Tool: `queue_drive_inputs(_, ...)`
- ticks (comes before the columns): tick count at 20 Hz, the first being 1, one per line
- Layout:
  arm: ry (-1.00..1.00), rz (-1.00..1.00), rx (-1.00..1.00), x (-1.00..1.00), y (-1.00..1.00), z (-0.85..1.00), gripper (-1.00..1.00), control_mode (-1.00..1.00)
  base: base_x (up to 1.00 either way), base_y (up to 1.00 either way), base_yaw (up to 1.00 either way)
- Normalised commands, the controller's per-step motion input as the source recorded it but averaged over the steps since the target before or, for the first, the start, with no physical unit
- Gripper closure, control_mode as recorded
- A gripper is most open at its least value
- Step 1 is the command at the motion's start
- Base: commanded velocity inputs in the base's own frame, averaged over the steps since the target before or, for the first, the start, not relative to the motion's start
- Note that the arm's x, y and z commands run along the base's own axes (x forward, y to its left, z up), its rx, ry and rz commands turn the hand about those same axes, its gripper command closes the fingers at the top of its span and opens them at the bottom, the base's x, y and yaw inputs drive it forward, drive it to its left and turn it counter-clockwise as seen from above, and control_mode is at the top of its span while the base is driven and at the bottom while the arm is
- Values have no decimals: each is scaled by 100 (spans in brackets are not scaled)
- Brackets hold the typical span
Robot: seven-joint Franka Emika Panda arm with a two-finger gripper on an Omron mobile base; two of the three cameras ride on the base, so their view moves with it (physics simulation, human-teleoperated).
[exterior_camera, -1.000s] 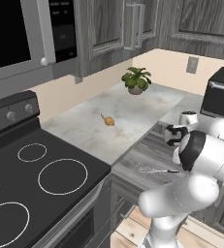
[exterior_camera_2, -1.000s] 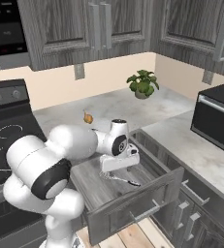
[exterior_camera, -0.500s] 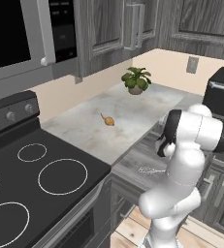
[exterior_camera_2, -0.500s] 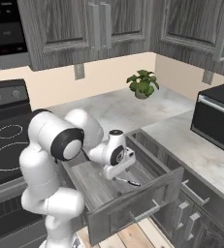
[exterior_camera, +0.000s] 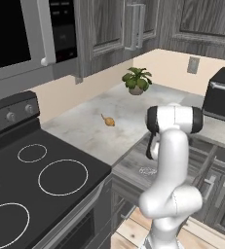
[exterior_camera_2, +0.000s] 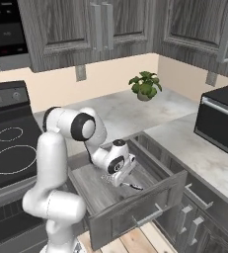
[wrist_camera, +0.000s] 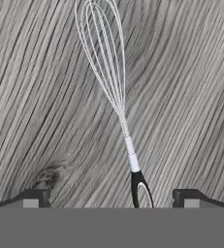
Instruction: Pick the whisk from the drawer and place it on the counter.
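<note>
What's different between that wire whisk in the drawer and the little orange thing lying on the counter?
The whisk is long and slim, silver wire with a black handle; the orange lump is short, rounded and orange-brown with a thin stalk. The whisk lies inside the open drawer, right under the end effector, while the lump sits out on the counter, away from the arm. Both are small and lie flat.

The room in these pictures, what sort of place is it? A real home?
It looks like a computer-rendered home kitchen rather than a real one. A black glass stovetop with white rings sits beside a marbled stone counter, grey wood-grain cupboard doors hang above, and an open drawer holds a whisk.
</note>
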Motion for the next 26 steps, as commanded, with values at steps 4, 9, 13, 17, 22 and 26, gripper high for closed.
queue_drive_inputs(4,0,14,8,28,-64,-28,-100,-100,0,0,0)
queue_drive_inputs(9,0,7,1,12,-34,-57,-100,-100,0,0,0)
queue_drive_inputs(13,0,4,-6,0,7,-99,-100,-100,0,0,0)
queue_drive_inputs(17,0,3,-13,0,26,-100,100,-100,0,0,0)
queue_drive_inputs(22,1,1,-6,0,6,-82,100,-100,0,0,0)
queue_drive_inputs(26,14,3,0,13,-15,-21,100,-100,0,0,0)
